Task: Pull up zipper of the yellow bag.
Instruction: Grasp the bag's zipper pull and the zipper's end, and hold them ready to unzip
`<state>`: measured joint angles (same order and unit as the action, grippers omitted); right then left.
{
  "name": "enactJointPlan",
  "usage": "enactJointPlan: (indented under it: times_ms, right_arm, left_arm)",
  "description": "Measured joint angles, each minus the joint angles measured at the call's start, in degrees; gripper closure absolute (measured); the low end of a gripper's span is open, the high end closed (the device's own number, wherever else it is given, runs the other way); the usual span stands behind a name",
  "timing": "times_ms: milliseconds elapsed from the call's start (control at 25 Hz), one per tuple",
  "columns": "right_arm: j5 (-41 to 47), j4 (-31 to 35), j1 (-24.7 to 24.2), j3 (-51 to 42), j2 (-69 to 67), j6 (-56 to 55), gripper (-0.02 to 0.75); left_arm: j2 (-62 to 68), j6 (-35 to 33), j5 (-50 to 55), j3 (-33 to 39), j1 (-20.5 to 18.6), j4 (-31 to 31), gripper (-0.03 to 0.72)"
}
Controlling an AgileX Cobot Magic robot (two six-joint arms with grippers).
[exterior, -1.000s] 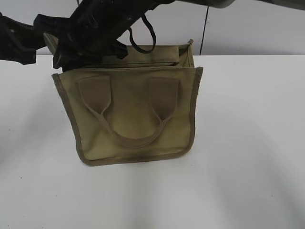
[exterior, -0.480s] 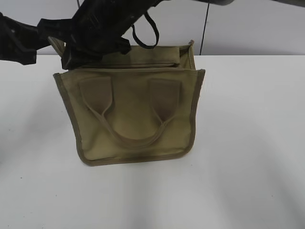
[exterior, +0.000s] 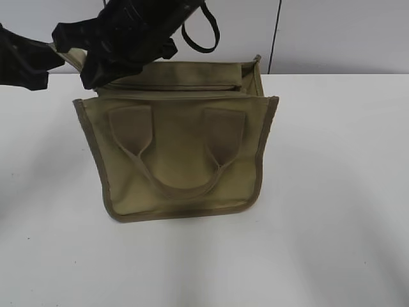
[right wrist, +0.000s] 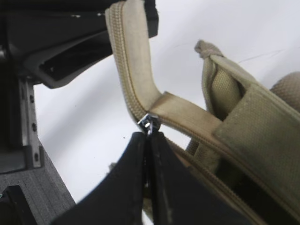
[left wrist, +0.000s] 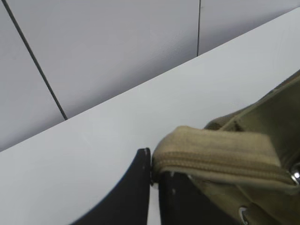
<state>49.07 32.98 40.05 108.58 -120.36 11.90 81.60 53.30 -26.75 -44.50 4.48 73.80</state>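
Note:
The yellow bag (exterior: 179, 160) stands upright on the white table, its one loop handle facing the exterior view. The zipper (exterior: 172, 87) runs along its top panel. Both grippers meet at the bag's top left corner. My left gripper (left wrist: 151, 164) is shut on the folded end of the zipper tape (left wrist: 215, 154); in the exterior view it (exterior: 67, 56) comes in from the left. My right gripper (right wrist: 149, 138) is shut on the small silver zipper pull (right wrist: 149, 124), close to that end; its arm (exterior: 128, 32) reaches across from above. The bag's side panel (right wrist: 262, 122) stands upright on the right.
The white table (exterior: 332, 192) extends around the bag on all sides. A grey wall with a dark vertical seam (exterior: 275, 38) stands behind. A black cable loop (exterior: 208, 32) hangs from the right arm above the bag's top.
The right arm has lifted slightly and shifted right, its cable loop rising. The bag's top has been drawn a little to the right. The left gripper stays shut; the right one has closed.

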Motion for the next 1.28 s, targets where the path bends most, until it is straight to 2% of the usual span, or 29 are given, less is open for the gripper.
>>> enactJointPlan:
  times_ms: [480,800,1280]
  right_arm:
    - [-3.3,-0.5,0.0,0.1,-0.6,1.3,0.748]
    - [-5.3,-0.4,0.0,0.1,-3.3,1.3,0.745]
    - [-6.8,-0.4,0.0,0.1,-4.1,1.2,0.664]
  left_arm:
    - [0.0,0.0,1.1,0.1,0.0,-0.9,0.681]
    - [0.3,0.0,-3.9,0.1,-0.1,-0.8,0.682]
    - [0.5,0.0,-4.2,0.1,-0.1,-0.8,0.682]
